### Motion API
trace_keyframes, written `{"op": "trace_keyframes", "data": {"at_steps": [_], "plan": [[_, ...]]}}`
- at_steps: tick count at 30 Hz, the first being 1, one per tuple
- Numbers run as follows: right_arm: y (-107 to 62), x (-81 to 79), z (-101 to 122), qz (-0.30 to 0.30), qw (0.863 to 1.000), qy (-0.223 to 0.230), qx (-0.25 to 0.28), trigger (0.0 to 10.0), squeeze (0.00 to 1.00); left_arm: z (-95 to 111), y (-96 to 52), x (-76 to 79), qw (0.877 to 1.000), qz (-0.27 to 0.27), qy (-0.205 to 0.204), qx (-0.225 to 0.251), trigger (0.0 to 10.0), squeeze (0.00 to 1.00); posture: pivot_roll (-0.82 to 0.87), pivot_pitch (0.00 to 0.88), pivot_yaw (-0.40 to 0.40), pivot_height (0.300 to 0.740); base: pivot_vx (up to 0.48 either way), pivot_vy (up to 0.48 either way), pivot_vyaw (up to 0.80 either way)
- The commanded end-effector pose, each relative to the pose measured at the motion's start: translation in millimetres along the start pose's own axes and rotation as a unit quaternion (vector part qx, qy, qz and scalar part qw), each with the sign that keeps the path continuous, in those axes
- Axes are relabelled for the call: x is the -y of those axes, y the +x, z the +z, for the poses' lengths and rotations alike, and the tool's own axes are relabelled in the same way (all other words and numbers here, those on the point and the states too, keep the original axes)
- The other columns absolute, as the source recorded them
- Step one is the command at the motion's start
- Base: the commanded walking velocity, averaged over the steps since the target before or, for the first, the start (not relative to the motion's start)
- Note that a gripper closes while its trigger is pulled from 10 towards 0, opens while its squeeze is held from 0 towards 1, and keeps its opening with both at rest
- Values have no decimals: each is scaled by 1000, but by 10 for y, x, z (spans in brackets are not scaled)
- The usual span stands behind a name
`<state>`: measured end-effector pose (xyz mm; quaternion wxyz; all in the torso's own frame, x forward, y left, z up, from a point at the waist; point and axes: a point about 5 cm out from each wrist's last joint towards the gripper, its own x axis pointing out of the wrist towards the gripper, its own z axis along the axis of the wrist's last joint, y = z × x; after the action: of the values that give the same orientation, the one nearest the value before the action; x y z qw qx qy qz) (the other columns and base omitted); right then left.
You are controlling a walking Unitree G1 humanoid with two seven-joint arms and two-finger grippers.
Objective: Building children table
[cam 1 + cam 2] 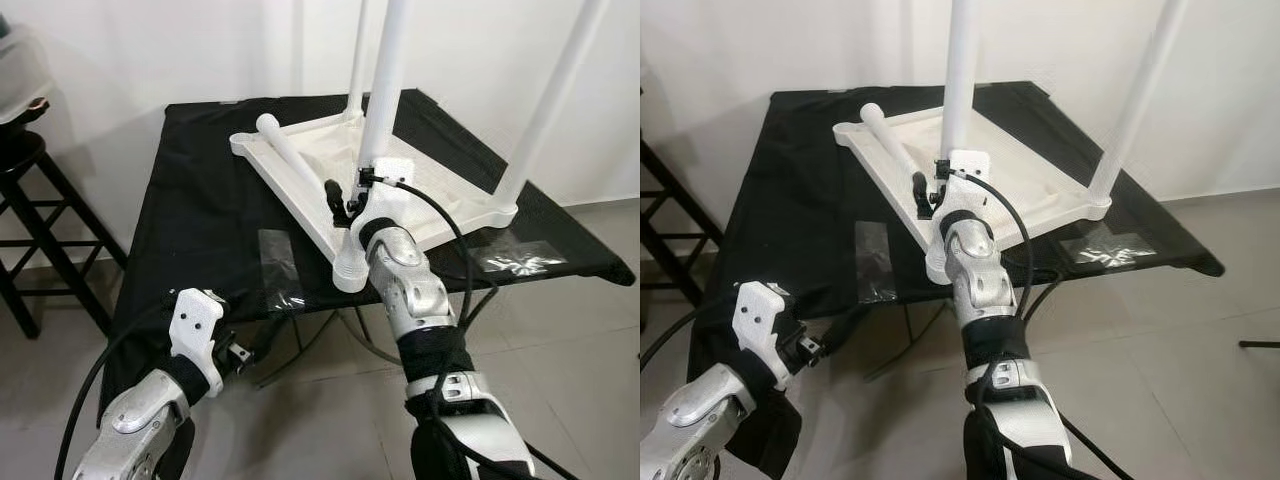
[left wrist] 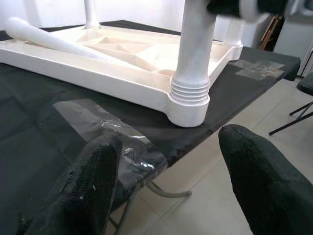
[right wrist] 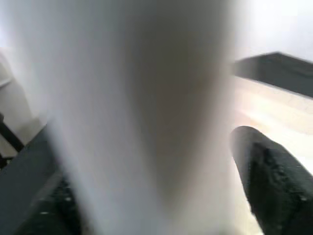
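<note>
At frame centre the right gripper (image 1: 352, 200) has its jaws open around the near leg (image 1: 385, 85) of the upturned white children's table (image 1: 300, 165) on the black surface (image 1: 200, 200), likely seating it, while the left gripper (image 1: 232, 352) waits released, lower left.

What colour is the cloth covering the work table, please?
Black; the cloth shows best in the left eye view.
</note>
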<state>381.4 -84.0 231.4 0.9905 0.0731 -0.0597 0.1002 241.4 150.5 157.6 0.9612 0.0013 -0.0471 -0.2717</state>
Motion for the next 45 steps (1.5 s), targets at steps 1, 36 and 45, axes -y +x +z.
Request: {"op": "trace_keyframes", "data": {"at_steps": [1,36,45], "plan": [[-39,134,27,4,1000,-12,12,10000,1000,3,7,-76,1000,18,-5,7,10000,0,35,71,-8,740,0,0,0],[-1143,535,-742,81,984,-98,-123,10000,0,-184,-111,-248,979,202,-15,-28,10000,0,-24,0,3,740,0,0,0],[-1411,569,-768,84,982,-111,-126,10000,0,-220,-307,-129,974,224,-27,-27,10000,0,-29,0,-17,740,0,0,0]]}}
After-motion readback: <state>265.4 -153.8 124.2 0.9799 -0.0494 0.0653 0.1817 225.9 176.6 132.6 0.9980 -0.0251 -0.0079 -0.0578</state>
